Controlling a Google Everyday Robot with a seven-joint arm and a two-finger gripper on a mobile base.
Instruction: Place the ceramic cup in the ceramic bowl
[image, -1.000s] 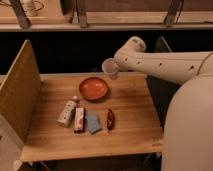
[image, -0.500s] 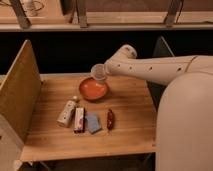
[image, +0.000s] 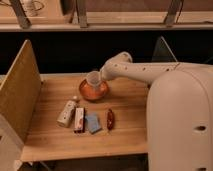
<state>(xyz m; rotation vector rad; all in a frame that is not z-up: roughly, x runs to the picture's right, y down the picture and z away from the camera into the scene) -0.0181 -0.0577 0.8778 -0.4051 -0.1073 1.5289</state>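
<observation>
1. Wooden table (image: 127, 137) seen from above, with an upright wooden panel (image: 17, 100) along its left edge.
2. Round orange-red bowl (image: 84, 93) at the back middle of the table.
3. Pale cup (image: 93, 80) right over the bowl, overlapping its back rim, mouth tipped a little toward the camera.
4. Cannot tell whether the cup sits in the bowl or hangs just above it.
5. Gripper (image: 100, 77) at the cup's right side, up against it, above the bowl's right half.
6. Gripper opening and hold on the cup: holding the cup; how far open, cannot tell, hidden behind cup and wrist.
7. White arm (image: 135, 70) reaching in from the right, across the back of the table.
8. Big white robot body (image: 182, 120) filling the right foreground and covering the table's right end.
9. Row of small items in front of the bowl, the bottle's cap close to its front left edge: white bottle (image: 67, 112) lying down, red-and-white box (image: 79, 119) just beside it, blue pad (image: 93, 123), dark-red oblong thing (image: 110, 119).
</observation>
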